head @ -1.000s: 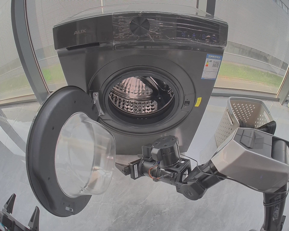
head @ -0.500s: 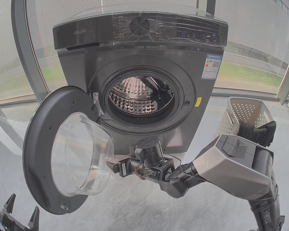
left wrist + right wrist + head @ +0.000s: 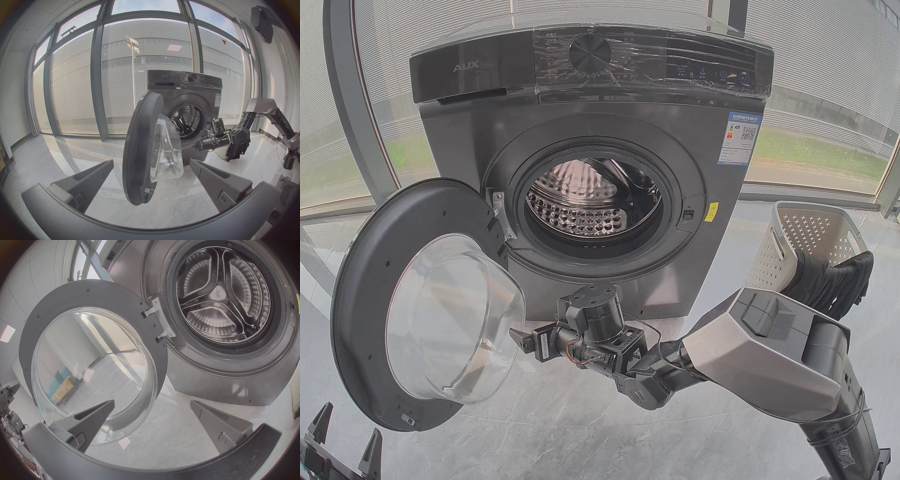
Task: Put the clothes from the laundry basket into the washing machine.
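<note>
Looking at the washing machine [image 3: 456,137] straight on, its round door [image 3: 365,294] is swung wide open toward the robot's left, with the clear glass bulge [image 3: 450,319] facing out. You can see right into the steel drum [image 3: 581,200] through the opening.

The white laundry basket [image 3: 765,262] sits on the floor [image 3: 569,437] just beside the machine's right side. The clothes [image 3: 837,281], a dark bundle, hang over the basket's front rim, and the lower part is hidden behind the right arm.

That right arm stretches low across the front of the machine, under the opening. The right gripper [image 3: 520,339] points at the glass bulge of the door and is right up next to it. I honestly can't tell if it's touching. In the right wrist view its 2 fingers [image 3: 93,415] are spread apart with nothing between them.

The left gripper [image 3: 351,420] is down low on the left, below the door and apart from it. Its 2 fingers are spread too, and it's holding nothing. From the left wrist view the door shows edge-on, farther off.
</note>
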Controlling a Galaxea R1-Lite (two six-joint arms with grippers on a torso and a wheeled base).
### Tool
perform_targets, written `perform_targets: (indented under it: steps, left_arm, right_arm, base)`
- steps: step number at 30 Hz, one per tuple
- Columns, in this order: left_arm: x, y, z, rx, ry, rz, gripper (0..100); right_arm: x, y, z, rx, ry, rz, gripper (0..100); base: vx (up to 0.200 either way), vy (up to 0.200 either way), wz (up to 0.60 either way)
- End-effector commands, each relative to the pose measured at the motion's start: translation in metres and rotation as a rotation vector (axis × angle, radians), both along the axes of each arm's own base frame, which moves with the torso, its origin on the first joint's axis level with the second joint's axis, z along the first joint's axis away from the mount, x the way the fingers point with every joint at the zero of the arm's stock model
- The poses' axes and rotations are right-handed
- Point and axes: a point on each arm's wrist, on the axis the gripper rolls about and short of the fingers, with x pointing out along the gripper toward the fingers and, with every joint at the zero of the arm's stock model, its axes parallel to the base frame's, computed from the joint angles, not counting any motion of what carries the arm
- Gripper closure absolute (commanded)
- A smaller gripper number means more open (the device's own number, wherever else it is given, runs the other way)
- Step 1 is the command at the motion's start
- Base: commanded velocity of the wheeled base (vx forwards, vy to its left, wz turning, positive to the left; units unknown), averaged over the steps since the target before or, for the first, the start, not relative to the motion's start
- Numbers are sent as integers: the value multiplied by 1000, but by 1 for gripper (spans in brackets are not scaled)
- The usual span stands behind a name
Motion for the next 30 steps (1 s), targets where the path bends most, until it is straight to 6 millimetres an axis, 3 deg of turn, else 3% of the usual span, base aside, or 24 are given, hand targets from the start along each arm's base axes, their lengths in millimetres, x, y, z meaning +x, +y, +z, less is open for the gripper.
perform_targets:
  steps: [1,8,14,19,30]
  left_arm:
    - [0,0,-5,0,-2,0,0]
    - [0,0,-5,0,-2,0,0]
    - [0,0,-5,0,-2,0,0]
    - [0,0,-5,0,-2,0,0]
    - [0,0,-5,0,-2,0,0]
  right_arm:
    - [2,7,-4,7,-5,6,0]
    - [2,22,5,60,-34,-10,0]
    - [1,24,7,70,-36,-12,0]
    - [5,16,12,73,-45,-46,0]
    - [1,-33,36,40,-50,-109,0]
  base:
    - [0,0,0]
    - [0,0,0]
    - [0,0,0]
    - [0,0,0]
    - [0,0,0]
